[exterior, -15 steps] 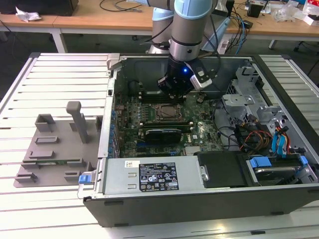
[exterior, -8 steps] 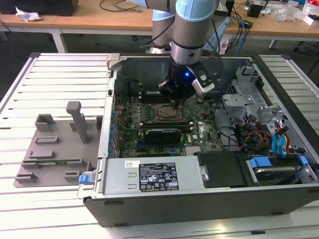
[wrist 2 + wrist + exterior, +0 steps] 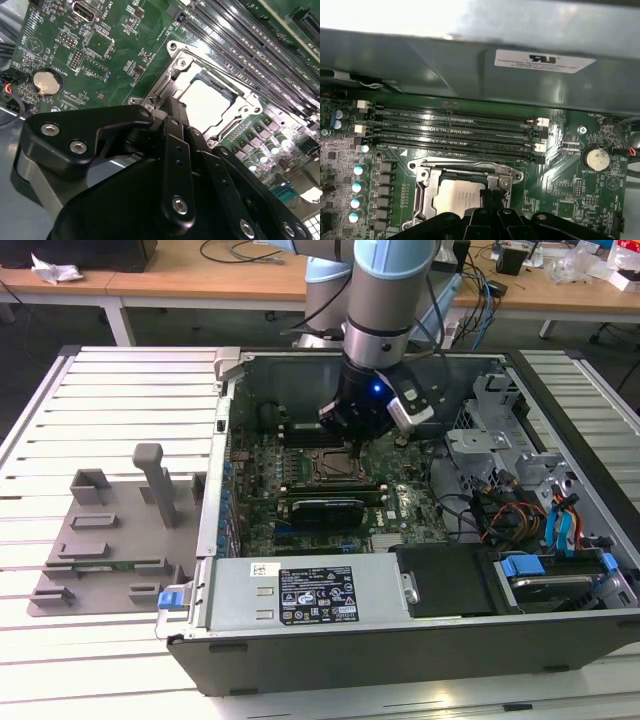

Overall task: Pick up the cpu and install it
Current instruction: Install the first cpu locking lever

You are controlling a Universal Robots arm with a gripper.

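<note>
Second wrist view: pincer (image 3: 172,112) sits right over the socket (image 3: 212,100), fingers drawn close together, gripping nothing. Cpu (image 3: 205,102) lies in the socket just past the fingertips. Beyond it, memory slots (image 3: 455,132). Risk: a slightly skewed chip gets pressed and bends socket pins.

Silver cpu (image 3: 207,102), green motherboard (image 3: 125,45)

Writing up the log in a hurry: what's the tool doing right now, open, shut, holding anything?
Tool: shut, holding nothing; it sits low over the chip, which lies in the socket on the board.
</note>
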